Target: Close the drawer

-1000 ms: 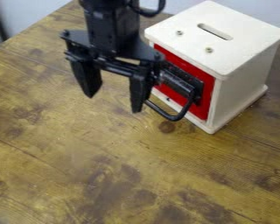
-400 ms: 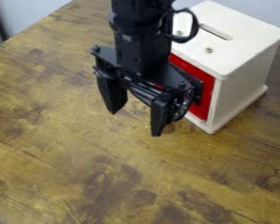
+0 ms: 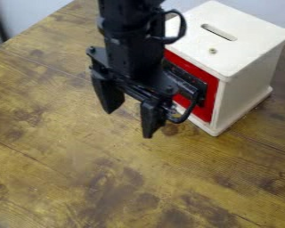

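Observation:
The drawer point(image 3: 196, 96) shows its flat red front in the left face of the cream-white cabinet point(image 3: 234, 49), at the right back of the wooden table. Its black loop handle point(image 3: 180, 115) sticks out at the bottom, towards me. I cannot tell how far out the drawer stands, since the arm covers part of it. My black gripper point(image 3: 131, 109) hangs straight down just left of the red front. Its two long fingers point(image 3: 109, 93) are spread apart and empty, and the right finger is close beside the handle.
The cabinet has a slot point(image 3: 220, 34) in its top. The worn wooden table point(image 3: 85, 178) stretches to the left and front. A dark knot in the wood point(image 3: 170, 130) lies just below the handle.
The gripper moved right and down toward the drawer front, then drew back slightly left. The fingers stay open. The drawer front looks unchanged.

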Action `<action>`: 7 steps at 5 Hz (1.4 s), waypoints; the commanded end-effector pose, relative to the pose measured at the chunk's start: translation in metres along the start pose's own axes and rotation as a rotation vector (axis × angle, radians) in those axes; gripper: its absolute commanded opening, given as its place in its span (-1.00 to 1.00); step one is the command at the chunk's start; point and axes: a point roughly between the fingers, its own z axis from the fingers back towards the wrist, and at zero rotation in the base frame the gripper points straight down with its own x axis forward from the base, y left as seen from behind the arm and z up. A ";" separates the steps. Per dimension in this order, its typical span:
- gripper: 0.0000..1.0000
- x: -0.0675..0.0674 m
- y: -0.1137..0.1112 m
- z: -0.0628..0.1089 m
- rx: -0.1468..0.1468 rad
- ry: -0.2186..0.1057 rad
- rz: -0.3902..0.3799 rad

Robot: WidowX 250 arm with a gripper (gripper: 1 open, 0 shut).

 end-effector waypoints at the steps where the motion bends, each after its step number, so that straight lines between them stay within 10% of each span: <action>1: 1.00 0.007 0.009 0.021 0.012 -0.049 0.052; 7: 1.00 0.004 -0.020 0.058 0.022 -0.084 0.158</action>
